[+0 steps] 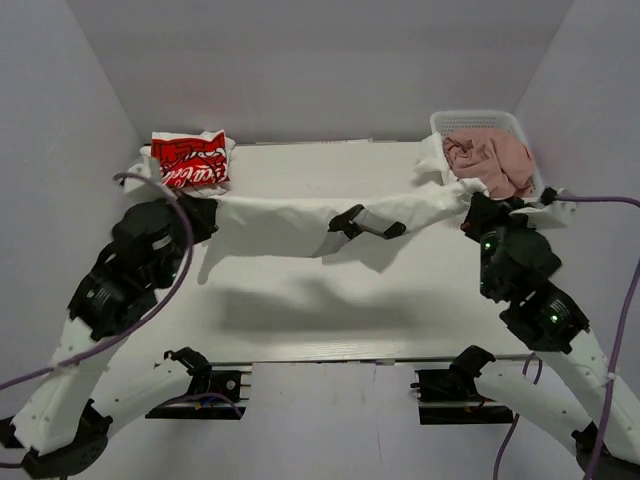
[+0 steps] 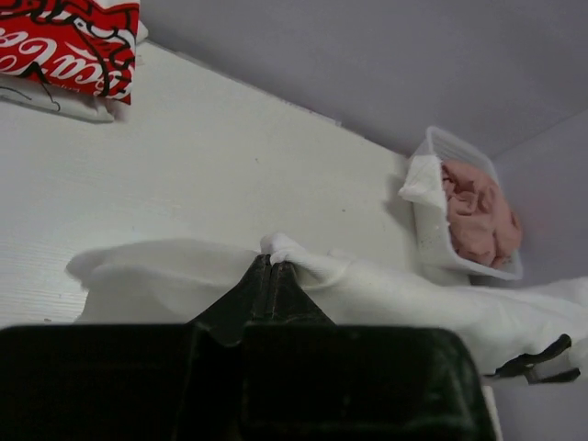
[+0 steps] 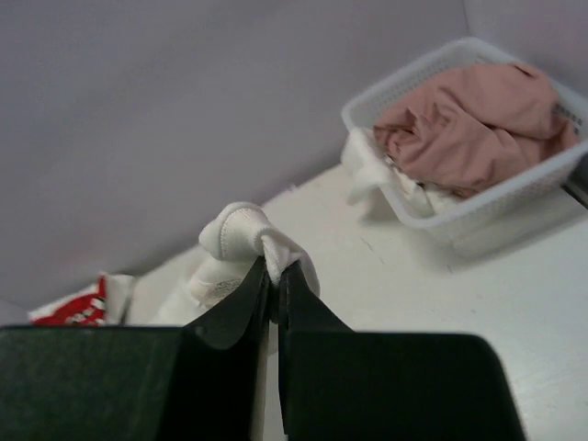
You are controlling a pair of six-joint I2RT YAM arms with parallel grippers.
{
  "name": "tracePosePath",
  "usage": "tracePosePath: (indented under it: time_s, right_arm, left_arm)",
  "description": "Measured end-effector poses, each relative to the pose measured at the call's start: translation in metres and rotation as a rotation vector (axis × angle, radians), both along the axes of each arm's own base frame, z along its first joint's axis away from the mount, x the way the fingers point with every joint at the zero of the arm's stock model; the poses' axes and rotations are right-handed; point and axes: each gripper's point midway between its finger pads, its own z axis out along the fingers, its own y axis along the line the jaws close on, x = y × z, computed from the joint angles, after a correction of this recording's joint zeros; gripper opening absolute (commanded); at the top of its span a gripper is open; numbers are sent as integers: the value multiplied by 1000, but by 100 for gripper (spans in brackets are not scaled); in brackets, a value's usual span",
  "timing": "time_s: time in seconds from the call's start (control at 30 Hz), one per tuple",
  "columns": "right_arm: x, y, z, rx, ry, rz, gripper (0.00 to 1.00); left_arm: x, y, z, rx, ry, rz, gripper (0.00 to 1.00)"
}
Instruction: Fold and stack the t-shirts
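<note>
White t-shirt [image 1: 290, 215]: stretched between arms, full span seen only overhead.
Left gripper [image 2: 273, 263]: jaws clamped on it.
Right gripper [image 3: 274, 268]: jaws pinching its hem.
Red-logo t-shirt [image 2: 64, 46]: script readable as Coca-Cola.

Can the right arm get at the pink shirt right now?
Probably not yet: the pink shirt lies uncovered in the basket close by, but the right tool is shut on the white shirt.
</note>
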Motion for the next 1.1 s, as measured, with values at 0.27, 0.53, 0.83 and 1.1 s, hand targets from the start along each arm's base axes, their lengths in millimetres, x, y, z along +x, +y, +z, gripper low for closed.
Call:
tracePosePath:
  time_s: [0.27,0.53,0.83,1.1]
  right_arm:
    - [41,11,-134,-232,370,-132,0]
    - [93,-5,-276,-369,819,-191,74]
    - [93,21,-282,-327,881,-11,90]
    - [30,45,-317,-308,922,303,90]
  left_arm:
    - [90,-54,-146,286,398,38,5]
    - [146,-54,-287,516,780,102,99]
    - [99,-16,-281,444,803,181,99]
    - [-24,21,-354,344,995,179,99]
